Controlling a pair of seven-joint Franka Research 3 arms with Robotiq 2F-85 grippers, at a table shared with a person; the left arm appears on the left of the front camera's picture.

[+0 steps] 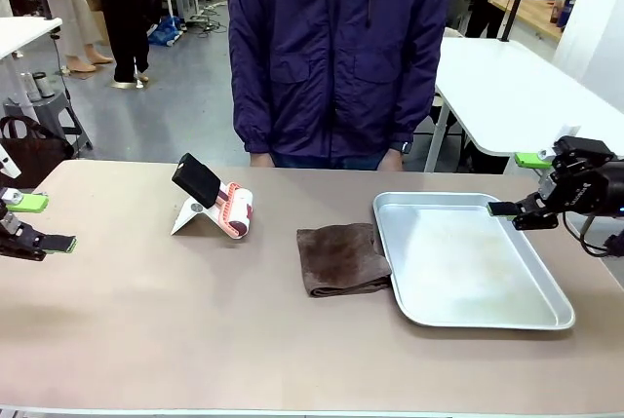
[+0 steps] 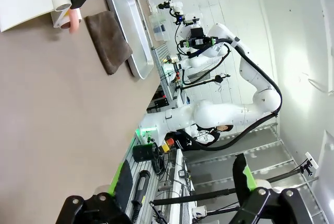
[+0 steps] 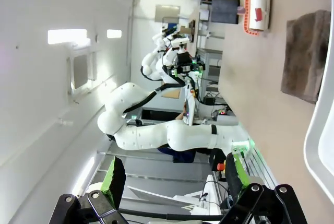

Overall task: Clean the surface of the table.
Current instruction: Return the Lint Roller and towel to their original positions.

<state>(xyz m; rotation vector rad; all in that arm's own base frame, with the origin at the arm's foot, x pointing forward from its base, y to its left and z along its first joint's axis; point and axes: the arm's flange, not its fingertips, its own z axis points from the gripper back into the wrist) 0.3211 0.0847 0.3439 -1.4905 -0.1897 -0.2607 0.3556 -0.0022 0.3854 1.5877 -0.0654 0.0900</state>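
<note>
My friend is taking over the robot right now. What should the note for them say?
Left gripper: open, empty, at the table's left edge.
Right gripper: open, empty, by the metal tray's far right corner.
Brown cloth: folded mid-table, touching the tray's left rim.
A white lint roller with a black handle sits left of the cloth. A person stands at the far side.
Done: no wiping visible.
Left: probably pick up the cloth and wipe the table.

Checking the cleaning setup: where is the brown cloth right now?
In the front view, the brown cloth lies folded near the middle of the table, against the left edge of the metal tray.
</note>
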